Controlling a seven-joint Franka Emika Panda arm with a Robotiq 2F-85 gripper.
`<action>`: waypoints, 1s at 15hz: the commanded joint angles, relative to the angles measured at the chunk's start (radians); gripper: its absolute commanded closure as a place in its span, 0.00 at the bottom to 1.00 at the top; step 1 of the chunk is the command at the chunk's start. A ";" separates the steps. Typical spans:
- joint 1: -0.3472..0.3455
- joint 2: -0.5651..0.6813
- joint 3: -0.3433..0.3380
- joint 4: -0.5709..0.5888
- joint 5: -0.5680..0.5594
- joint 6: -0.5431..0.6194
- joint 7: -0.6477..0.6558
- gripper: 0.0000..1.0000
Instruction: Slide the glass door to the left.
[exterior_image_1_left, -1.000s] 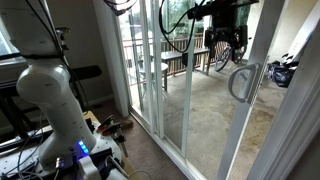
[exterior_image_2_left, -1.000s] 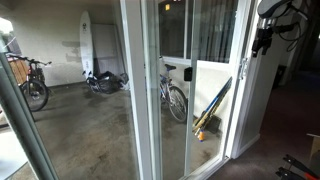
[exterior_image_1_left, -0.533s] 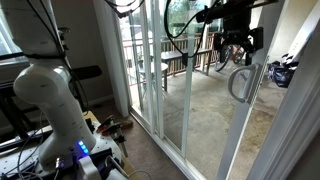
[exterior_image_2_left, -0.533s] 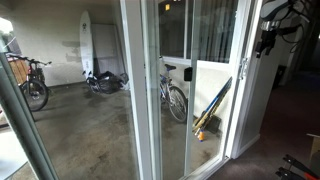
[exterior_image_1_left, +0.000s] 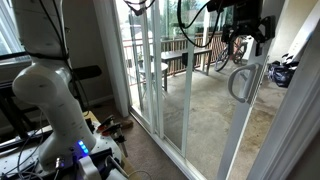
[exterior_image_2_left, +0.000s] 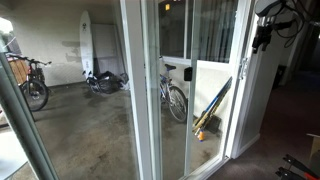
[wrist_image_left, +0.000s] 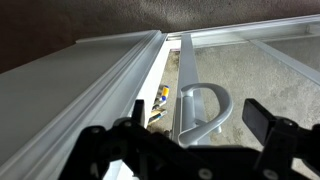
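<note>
The glass door (exterior_image_1_left: 205, 115) is a clear panel in a slim white frame with a grey loop handle (exterior_image_1_left: 243, 82) on its upright edge. It shows in both exterior views; the door (exterior_image_2_left: 214, 45) and its handle (exterior_image_2_left: 241, 68) stand at the right in this one. My gripper (exterior_image_1_left: 248, 27) hangs open just above the handle, not touching it. It also shows at the top right of an exterior view (exterior_image_2_left: 262, 38). In the wrist view the handle (wrist_image_left: 207, 103) lies between and beyond my open fingers (wrist_image_left: 185, 135), beside the door's white frame (wrist_image_left: 177, 75).
Fixed white-framed glass panels (exterior_image_1_left: 145, 70) stand beside the door. Outside are bicycles (exterior_image_2_left: 175, 98), a surfboard (exterior_image_2_left: 86, 45) and a balcony railing (exterior_image_1_left: 185, 55). My white arm base (exterior_image_1_left: 55, 105) with cables on a table top is inside. Coloured objects (wrist_image_left: 159, 97) lie by the door track.
My gripper has moved up and sideways towards the door's handle edge, from in front of the glass to a spot above the handle. The door has not moved.
</note>
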 joint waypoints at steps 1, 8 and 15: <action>-0.054 0.062 0.021 0.086 0.048 -0.027 -0.045 0.00; -0.097 0.114 0.044 0.138 0.052 -0.033 -0.011 0.00; -0.114 0.145 0.052 0.179 0.064 -0.061 -0.029 0.00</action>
